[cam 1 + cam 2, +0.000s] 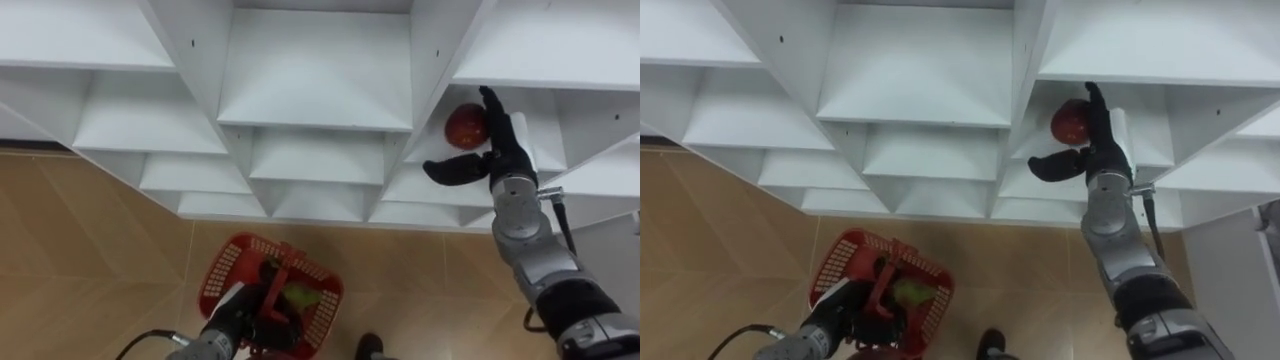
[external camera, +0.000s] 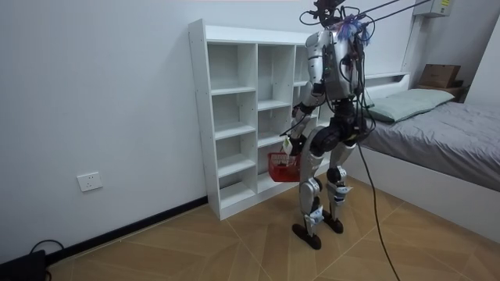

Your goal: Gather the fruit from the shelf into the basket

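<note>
A red apple (image 1: 465, 126) lies on a shelf in the right column of the white closet (image 1: 316, 95). My right hand (image 1: 496, 150) is raised beside it, open, with straight fingers along the apple's right side and the thumb spread below it. Low in the view, my left hand (image 1: 243, 312) is shut on the handle of a red plastic basket (image 1: 222, 272), which hangs above the floor. A green fruit (image 1: 302, 296) lies inside the basket. In the room view I stand upright facing the closet (image 2: 234, 117), the basket (image 2: 281, 166) at thigh height.
The closet's other compartments hold nothing. Wooden floor (image 1: 80, 250) lies beneath the basket. A bed (image 2: 437, 133) stands close behind me on the room view's right.
</note>
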